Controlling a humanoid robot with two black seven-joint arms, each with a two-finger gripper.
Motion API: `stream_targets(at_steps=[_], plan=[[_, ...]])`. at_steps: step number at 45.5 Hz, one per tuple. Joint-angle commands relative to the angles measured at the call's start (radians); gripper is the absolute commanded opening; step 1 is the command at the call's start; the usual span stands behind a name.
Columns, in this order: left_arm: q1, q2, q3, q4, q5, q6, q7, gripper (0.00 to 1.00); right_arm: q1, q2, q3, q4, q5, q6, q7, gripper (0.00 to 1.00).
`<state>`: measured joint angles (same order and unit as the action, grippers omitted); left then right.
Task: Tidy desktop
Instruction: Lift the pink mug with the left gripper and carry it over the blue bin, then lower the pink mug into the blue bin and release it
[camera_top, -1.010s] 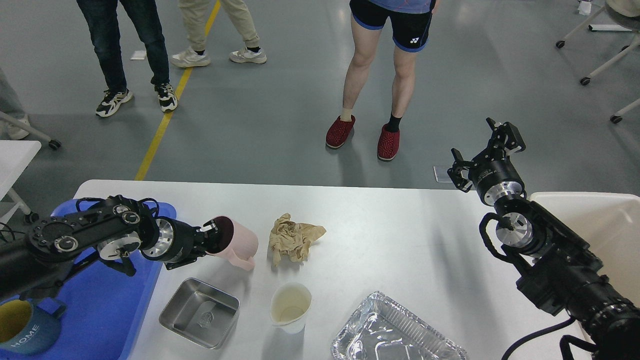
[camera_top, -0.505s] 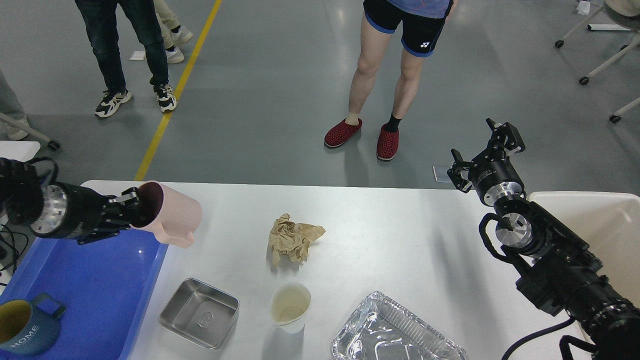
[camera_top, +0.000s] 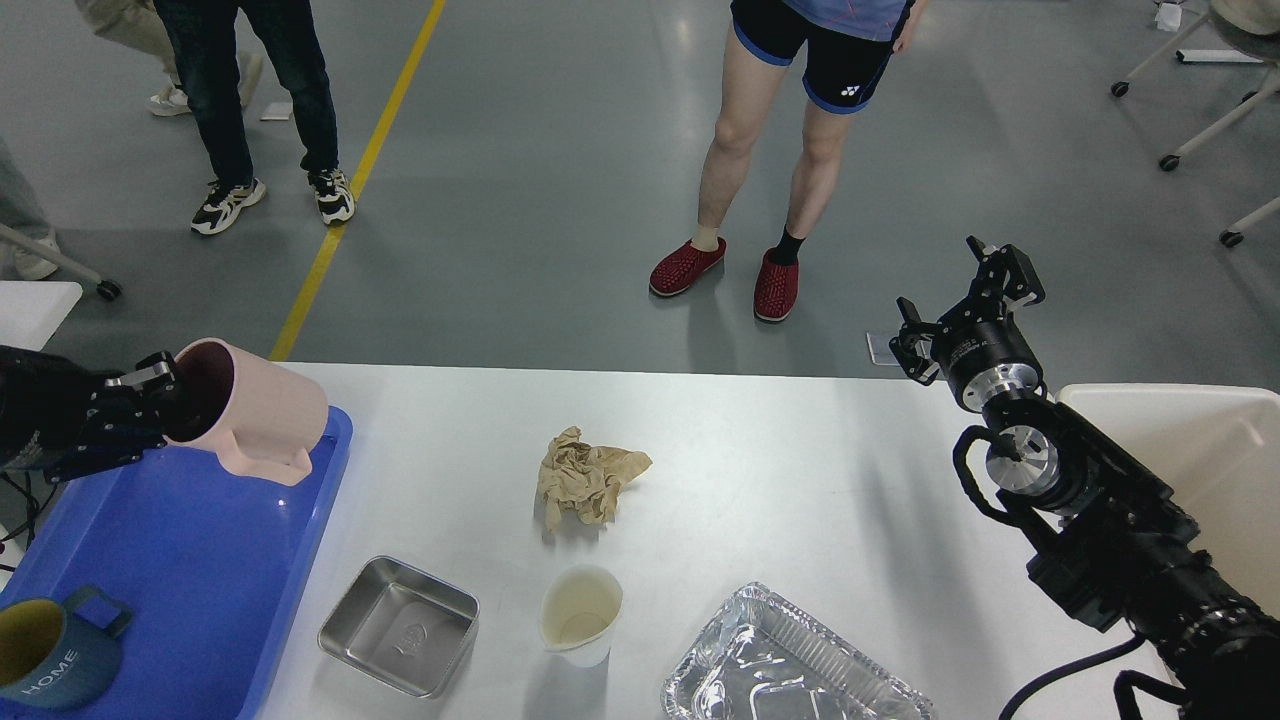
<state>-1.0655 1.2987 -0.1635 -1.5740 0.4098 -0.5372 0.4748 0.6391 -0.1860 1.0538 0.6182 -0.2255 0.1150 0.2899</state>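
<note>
Grey workshop floor with a yellow line and several standing people lies beyond the desktop (camera_top: 800, 450), the wide, smooth white-grey table top that fills the lower half of the head view. At its left end sits the blue rectangular plastic tray (camera_top: 190, 570), which serves as the landmark.

A second ago the pale pink ribbed plastic mug (camera_top: 255, 410) was out over the table surface, well to the right of the tray, beside the crumpled tan paper wad (camera_top: 585, 480). Now the left gripper (camera_top: 150, 395) carries it, tipped on its side, above the tray's far right corner, jaws pinching the mug's rim. The mug is therefore almost delivered; what seems left is to lower it and let go, near the dark blue ceramic mug lettered HOME (camera_top: 50, 655) at the tray's near left.

To the right of the tray, the square steel dish (camera_top: 400, 625), the cream plastic cup (camera_top: 582, 612), the foil tray (camera_top: 790, 660) and the wad have not moved.

Far right of the tray, the right gripper (camera_top: 968, 305) stays raised with jaws spread and nothing between them.
</note>
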Motion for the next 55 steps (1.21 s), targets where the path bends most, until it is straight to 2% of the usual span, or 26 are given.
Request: stream_targets(at_steps=[1,17,25,34,48,55], plan=[[0.093,-0.015,0.004,0.017,0.003,0.045,-0.004,0.0,-0.003,-0.001,0.0,0.0,0.0,0.0,0.0,1.0],[0.32,-0.038,0.004,0.129,0.011,0.189,-0.004,0.0,-0.003,-0.001,0.002,-0.008,0.0,0.0,0.0,1.0],[0.395,-0.101,0.002,0.216,0.011,0.207,-0.007,0.0,-0.003,-0.001,0.0,-0.008,0.0,0.0,0.0,1.0],[0.444,-0.164,0.004,0.266,0.011,0.249,-0.007,0.0,-0.003,-0.001,0.002,-0.008,0.0,0.0,0.0,1.0],[0.481,-0.168,0.004,0.267,0.009,0.281,-0.007,0.02,-0.003,-0.001,0.002,-0.009,0.0,0.0,0.0,1.0],[0.481,-0.168,0.004,0.272,0.006,0.283,-0.008,0.1,-0.003,-0.001,0.002,-0.009,0.0,0.0,0.0,1.0]])
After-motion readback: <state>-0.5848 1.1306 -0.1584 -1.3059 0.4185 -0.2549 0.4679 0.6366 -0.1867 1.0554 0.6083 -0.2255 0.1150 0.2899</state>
